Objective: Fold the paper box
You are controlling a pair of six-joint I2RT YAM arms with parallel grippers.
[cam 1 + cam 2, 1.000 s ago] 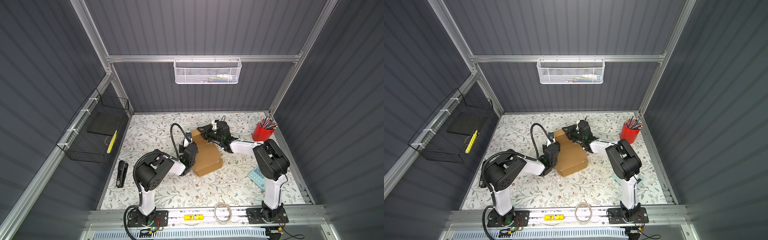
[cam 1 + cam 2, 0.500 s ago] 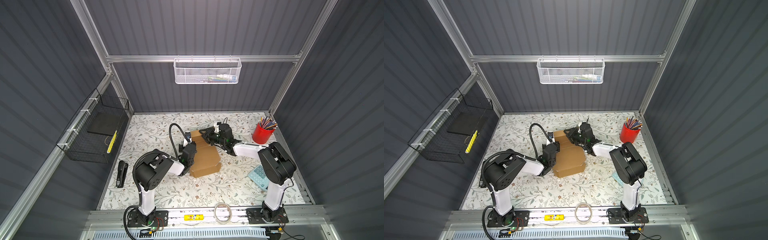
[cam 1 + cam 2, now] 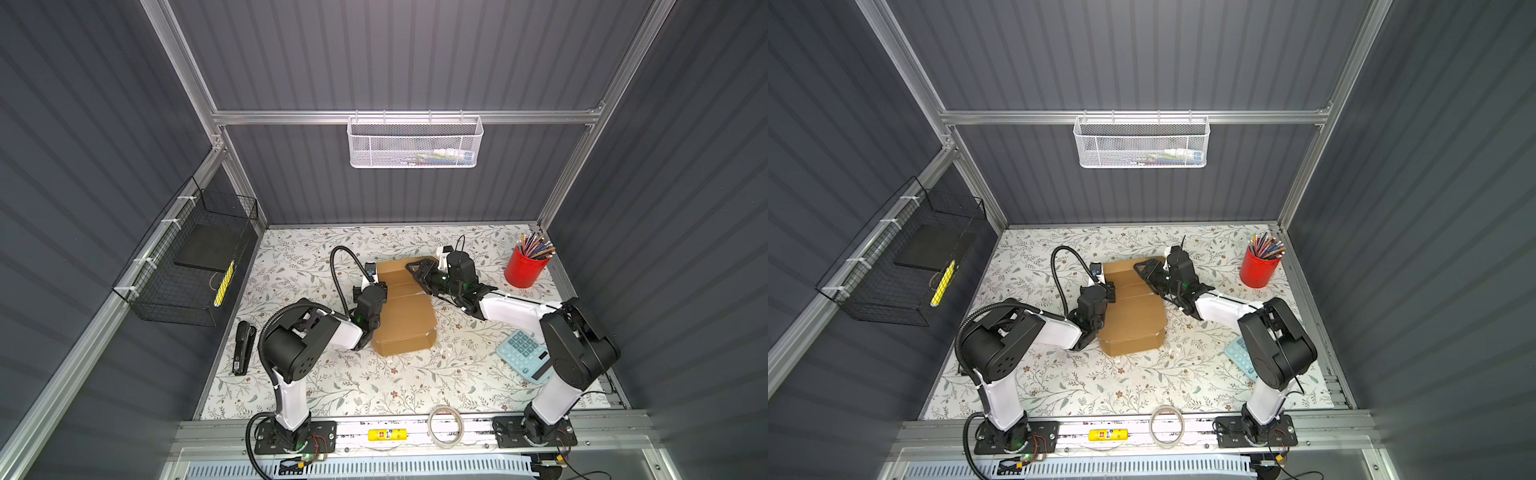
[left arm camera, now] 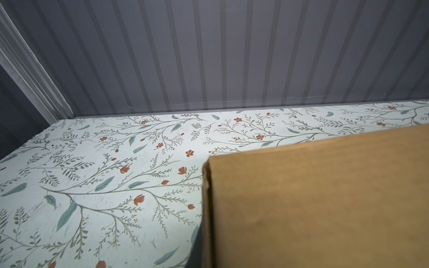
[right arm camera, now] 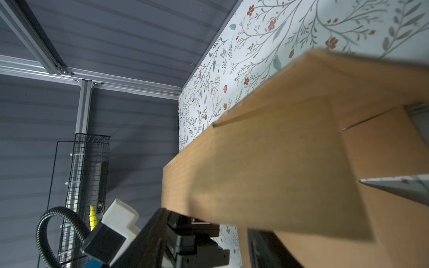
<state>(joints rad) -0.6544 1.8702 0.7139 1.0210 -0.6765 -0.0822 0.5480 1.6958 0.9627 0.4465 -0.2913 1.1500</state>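
1. On the left of the desk (image 3: pixel 374 386), the left claw (image 3: pixel 377 287) sat with its jaws together, right against the left long edge of the paper box (image 3: pixel 405 318). Whether it pinched any cardboard could not be told.
2. In the middle, the box lay with its long axis running from the front rail toward the back wall. Its near end was raised into shallow walls, and its far panel stretched out beyond two cross creases.
3. On the right, the right claw (image 3: pixel 417 269) hung over the far right corner of that panel, reaching in from the right side. Its jaws stood apart.
4. The far panel lay nearer the right claw, so folding it over toward the near end probably fell to that arm. The left claw was placed to brace the box's side.
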